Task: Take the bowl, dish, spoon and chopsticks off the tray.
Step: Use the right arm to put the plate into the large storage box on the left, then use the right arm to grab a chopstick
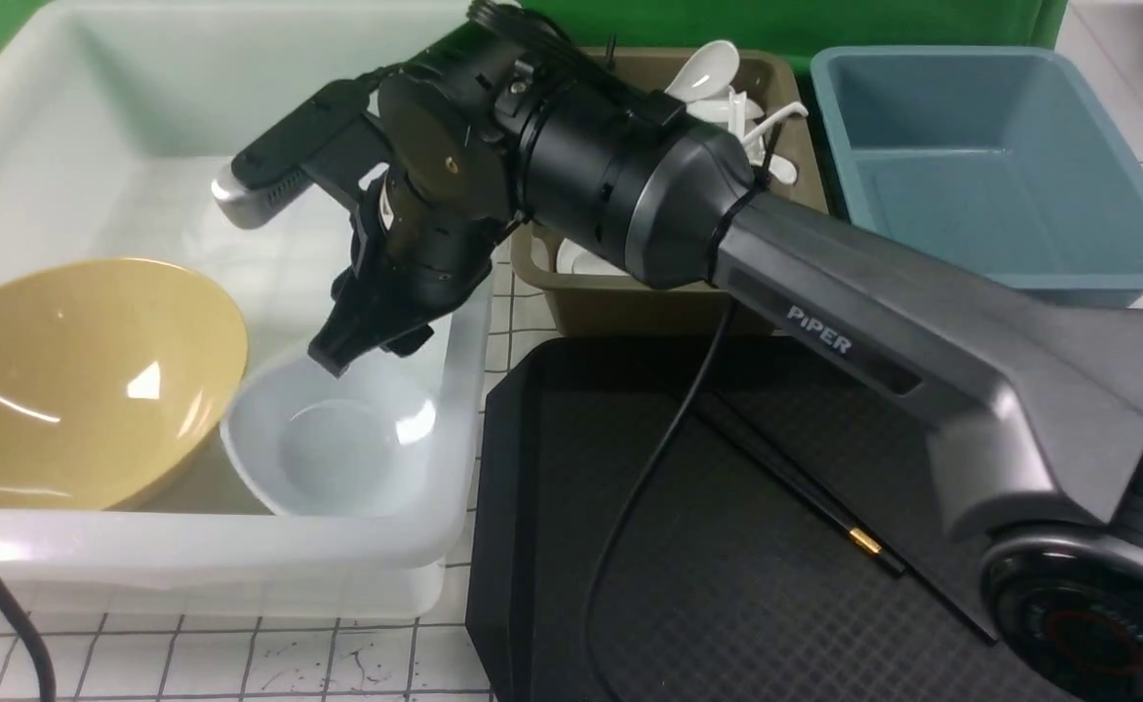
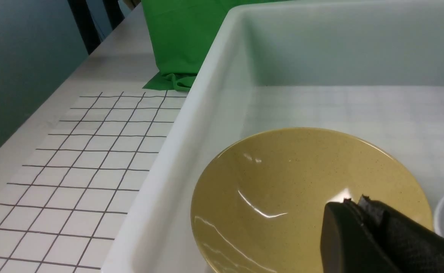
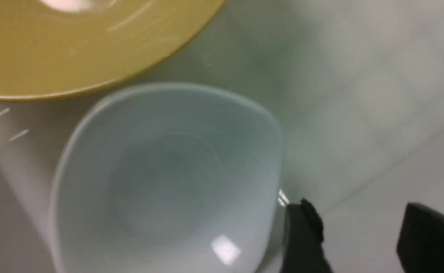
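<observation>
Dish [image 1: 337, 448] sits in the white tub [image 1: 191, 565] beside the bowl [image 1: 74, 380]; my right jaws gape over its rim, left jaws closed.

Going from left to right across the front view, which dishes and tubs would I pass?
yellow bowl → white dish → olive tub → blue tub

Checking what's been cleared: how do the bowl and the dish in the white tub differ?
The bowl is mustard yellow; the dish is white. The bowl is far wider than the dish. The bowl's rim is round, the dish's a rounded square. Both sit empty in the white tub.
</observation>
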Tool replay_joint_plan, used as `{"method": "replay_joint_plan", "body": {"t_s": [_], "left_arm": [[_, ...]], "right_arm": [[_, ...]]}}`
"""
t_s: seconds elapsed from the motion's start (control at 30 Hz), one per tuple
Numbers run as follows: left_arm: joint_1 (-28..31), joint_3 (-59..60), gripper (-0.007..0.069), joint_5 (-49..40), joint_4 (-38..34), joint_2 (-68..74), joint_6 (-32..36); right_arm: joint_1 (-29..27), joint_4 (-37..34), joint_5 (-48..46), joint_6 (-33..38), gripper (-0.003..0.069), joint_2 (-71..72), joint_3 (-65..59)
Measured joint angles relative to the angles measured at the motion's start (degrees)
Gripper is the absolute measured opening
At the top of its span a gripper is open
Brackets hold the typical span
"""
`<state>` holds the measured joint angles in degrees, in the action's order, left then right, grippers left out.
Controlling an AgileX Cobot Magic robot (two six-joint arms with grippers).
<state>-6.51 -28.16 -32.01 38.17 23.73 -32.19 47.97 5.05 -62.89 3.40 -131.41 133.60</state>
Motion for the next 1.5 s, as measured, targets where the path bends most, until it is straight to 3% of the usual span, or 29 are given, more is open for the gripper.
{"method": "replay_joint_plan", "body": {"t_s": [0.03, 0.13, 0.27, 0.43, 0.47, 0.67, 0.93, 1.1, 1.37, 1.5], "left_arm": [[0.0, 0.0, -0.0012, 0.0, -0.27, 0.0, -0.65], [0.0, 0.0, -0.0012, 0.0, -1.02, 0.0, -1.68], [0.0, 0.0, -0.0012, 0.02, -1.36, 0.0, -3.05], [0.0, 0.0, -0.0012, 1.13, -1.55, 0.0, -5.68], [0.0, 0.0, -0.0012, 1.38, -1.75, 0.0, -6.36], [0.0, 0.0, -0.0012, 1.38, -1.8, 0.0, -6.98], [0.0, 3.06, -0.0012, 3.16, -1.54, 0.05, -6.98], [0.0, 3.96, -0.0012, 6.62, -1.09, 0.05, -6.98], [0.0, 3.96, -0.0012, 6.98, -0.64, 0.05, -7.0], [0.0, 3.96, -0.0012, 7.66, -0.64, 0.05, -7.0]], "right_arm": [[-0.21, 0.32, -0.97, 0.75, 0.0452, 2.17, -1.43], [-0.77, 0.89, -2.56, 3.24, 0.0494, 9.32, -5.83], [-3.33, 2.61, -4.53, 4.18, 0.0501, 21.27, -16.19], [-12.82, 3.94, -4.03, 2.37, 0.0468, 32.05, -38.95], [-16.56, 4.21, -2.02, 2.11, 0.0445, 32.85, -48.43], [-23.05, -0.53, 7.78, 1.53, 0.0377, 32.16, -68.31], [-23.26, -1.59, 20.17, 4.01, 0.03, 30.43, -76.96], [-23.26, -2.45, 19.53, 4.38, 0.0148, 30.25, -77.25], [-23.2, -1.75, 14.8, 5.6, 0.0144, 35.77, -78.85], [-23.25, -1.63, 10.75, 7.45, 0.004, 43.87, -78.91]]}}
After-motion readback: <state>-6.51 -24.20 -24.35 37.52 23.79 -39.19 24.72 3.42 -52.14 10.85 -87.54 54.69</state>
